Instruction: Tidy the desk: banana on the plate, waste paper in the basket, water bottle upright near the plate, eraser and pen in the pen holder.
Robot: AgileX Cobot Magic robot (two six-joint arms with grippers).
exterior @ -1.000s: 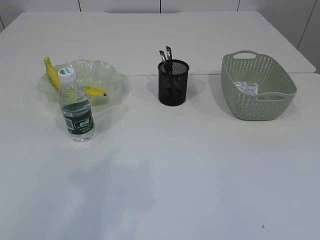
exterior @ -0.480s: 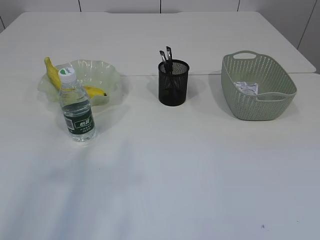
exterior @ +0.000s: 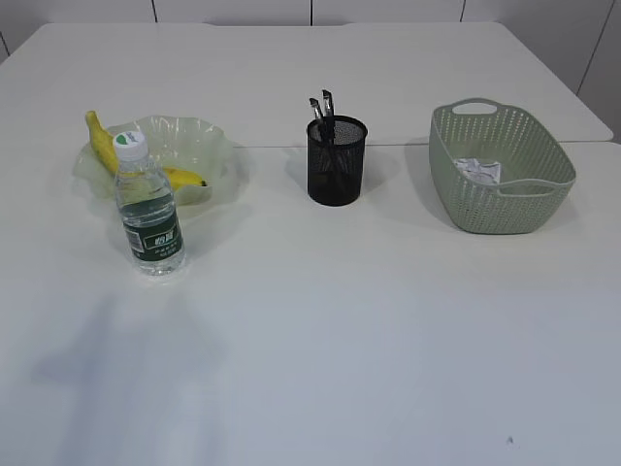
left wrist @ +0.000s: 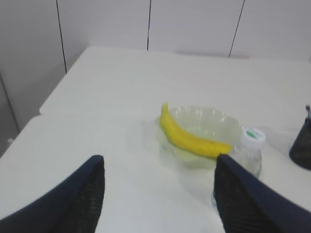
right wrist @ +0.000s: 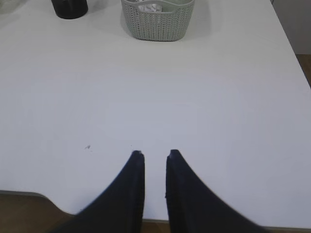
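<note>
Dark green label with white characters on the water bottle [exterior: 148, 213], too small to read; green mark on its white cap. Bottle upright on the table [exterior: 369, 320], just in front of the plate [exterior: 209, 146] and hiding the middle of the banana [exterior: 100, 142] lying in it. Two dark pen clips poking above the pen holder [exterior: 336, 160]; eraser impossible to make out through the mesh. Waste paper [exterior: 478, 172] partly hidden behind the near wall of the basket [exterior: 505, 199]. Neither arm visible from the exterior camera. Left gripper [left wrist: 158, 167] wide open, holding nothing, fingers cut off by the picture's lower edge, raised above the table short of the plate. Right gripper [right wrist: 153, 154] nearly closed with a thin gap, empty, over bare table near its front edge. Compared with a second earlier: objects unmoved, only the faint shadow on the near left table shifted.
</note>
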